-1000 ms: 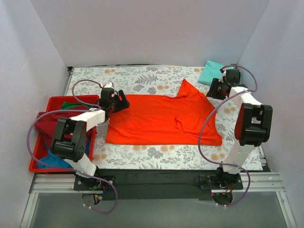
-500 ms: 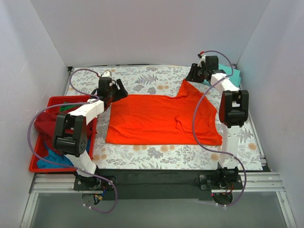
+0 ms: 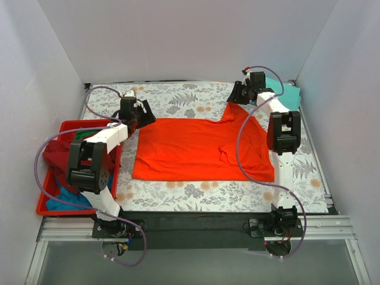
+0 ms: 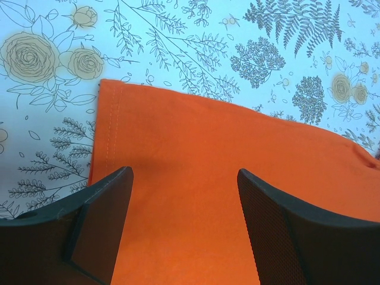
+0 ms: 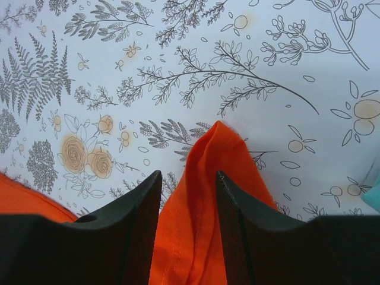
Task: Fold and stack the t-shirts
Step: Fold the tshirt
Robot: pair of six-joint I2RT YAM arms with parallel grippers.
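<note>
A red tray (image 3: 64,125) at the counter's (image 3: 178,191) left edge holds a maroon shirt (image 3: 53,157), a blue shirt (image 3: 59,202) and a green shirt (image 3: 83,134). An orange shirt (image 3: 190,148) lies flat mid-counter, and a teal shirt (image 3: 289,92) sits in the far right corner. The left fingers (image 4: 101,214) gape wide above the orange shirt's far left corner. The right fingers (image 5: 133,219) stand half open astride its raised far right tip.

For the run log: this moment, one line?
left gripper open above orange t-shirt corner | right gripper open, straddling its tip | nothing held
</note>
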